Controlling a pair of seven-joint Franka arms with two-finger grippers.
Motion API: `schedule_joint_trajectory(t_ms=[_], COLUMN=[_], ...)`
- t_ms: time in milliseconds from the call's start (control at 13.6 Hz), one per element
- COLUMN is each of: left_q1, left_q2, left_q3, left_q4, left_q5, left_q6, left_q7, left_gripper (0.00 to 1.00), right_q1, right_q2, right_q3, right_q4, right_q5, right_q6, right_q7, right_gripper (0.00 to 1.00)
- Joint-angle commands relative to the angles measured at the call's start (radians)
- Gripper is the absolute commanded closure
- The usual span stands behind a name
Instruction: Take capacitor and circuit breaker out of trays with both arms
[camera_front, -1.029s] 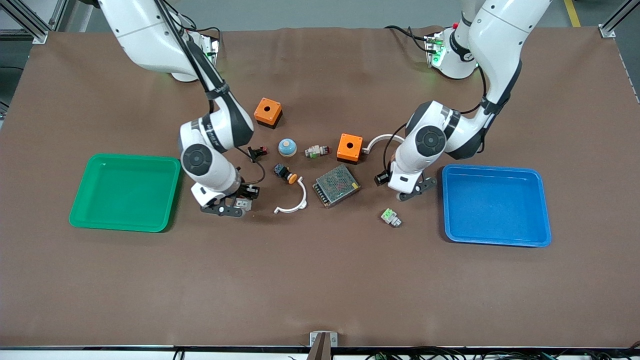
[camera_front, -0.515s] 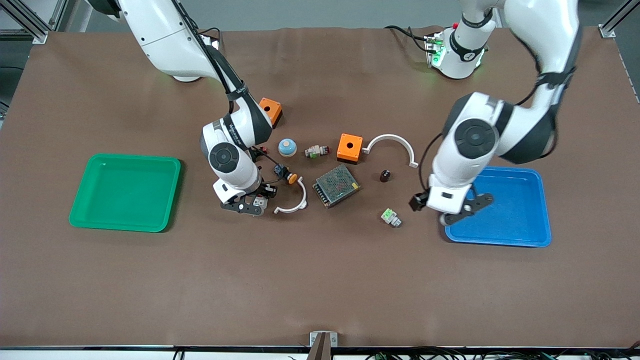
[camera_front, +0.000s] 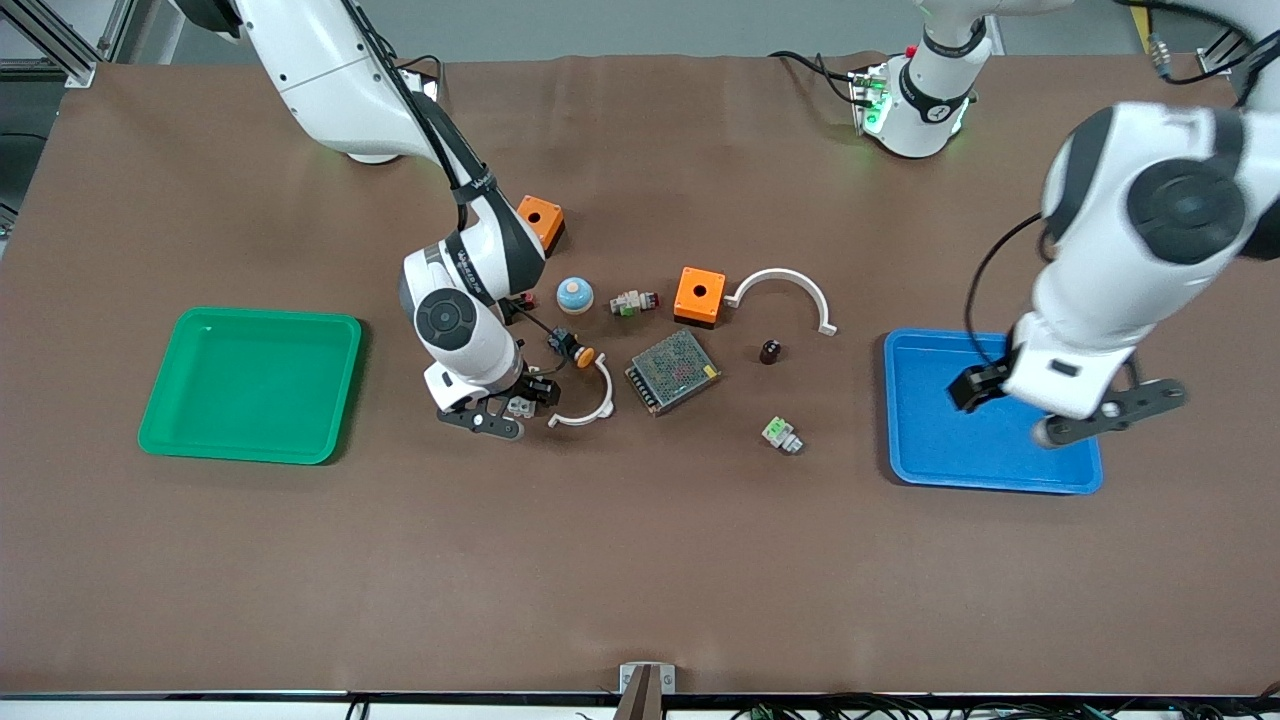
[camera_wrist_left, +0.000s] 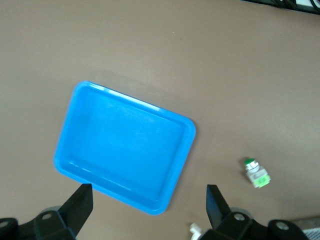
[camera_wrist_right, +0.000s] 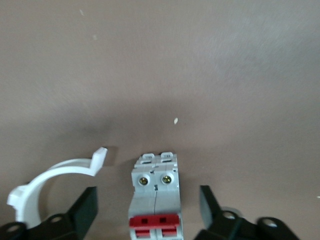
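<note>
Green tray (camera_front: 240, 455): nothing in it, and well apart from the right gripper toward the right arm's end of the counter. No risk here.

Right gripper (camera_front: 510, 408): down at the counter, fingers spread. The circuit breaker (camera_wrist_right: 155, 200) lies flat between them, and the wrist view shows a gap on each side, so it is released and already out of the trays.
- If you lift off at a slant, a finger could catch the breaker's side and drag or flip it. Go straight up.
- The white curved clip (camera_front: 590, 405) lies just beside one finger. Any sideways drift on the way out would likely shove it.
- The black push-button (camera_front: 570, 347) lies near the wrist cable. A swing of the arm might snag it.

Capacitor (camera_front: 770, 351): upright on the bare counter, out of the trays and well apart from both grippers. It is small and round, so I judge that one brush from a passing arm would send it rolling. Keep your paths off it.

Blue tray (camera_front: 960, 482): nothing in it.

Left gripper (camera_front: 1110, 412): hangs over the blue tray, fingers wide, holding nothing. If you lower it here, a fingertip could strike the tray's rim and shift the tray.
</note>
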Motion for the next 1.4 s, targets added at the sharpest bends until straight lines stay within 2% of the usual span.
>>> schedule_joint_trajectory(t_ms=[0, 221, 368, 515, 662, 956, 1176, 1324], left_q1=[0.039, 0.045, 0.077, 0.076, 0.068, 0.033, -0.007, -0.007], left_q2=[-0.019, -0.098, -0.149, -0.207, -0.29, -0.43, -0.49, -0.491], left_q3=[-0.011, 0.017, 0.034, 0.097, 0.152, 0.173, 0.192, 0.189], left_q4=[0.035, 0.026, 0.02, -0.003, -0.082, -0.248, -0.308, -0.311], left_q5=[-0.021, -0.047, -0.115, -0.167, -0.221, -0.244, -0.244, -0.241], left_q6=[-0.046, -0.051, -0.119, -0.173, -0.18, -0.173, -0.17, -0.17], left_q7=[0.105, 0.223, 0.312, 0.411, 0.501, 0.498, 0.487, 0.484], left_gripper=[0.0, 0.0, 0.0, 0.0, 0.0, 0.0, 0.0, 0.0], right_q1=[-0.07, -0.185, -0.268, -0.34, -0.397, -0.458, -0.538, -0.577], right_q2=[-0.012, -0.059, -0.098, -0.147, -0.206, -0.332, -0.371, -0.369], right_q3=[0.002, 0.001, -0.004, -0.012, -0.012, -0.015, -0.015, -0.013], right_q4=[0.146, 0.253, 0.271, 0.261, 0.215, 0.103, 0.11, 0.162], right_q5=[0.005, 0.002, -0.01, -0.068, -0.078, -0.13, -0.136, -0.139], right_q6=[-0.177, -0.36, -0.457, -0.53, -0.557, -0.567, -0.618, -0.664], right_q7=[-0.055, -0.261, -0.403, -0.499, -0.553, -0.629, -0.726, -0.737], right_gripper=[0.0, 0.0, 0.0, 0.0, 0.0, 0.0, 0.0, 0.0])
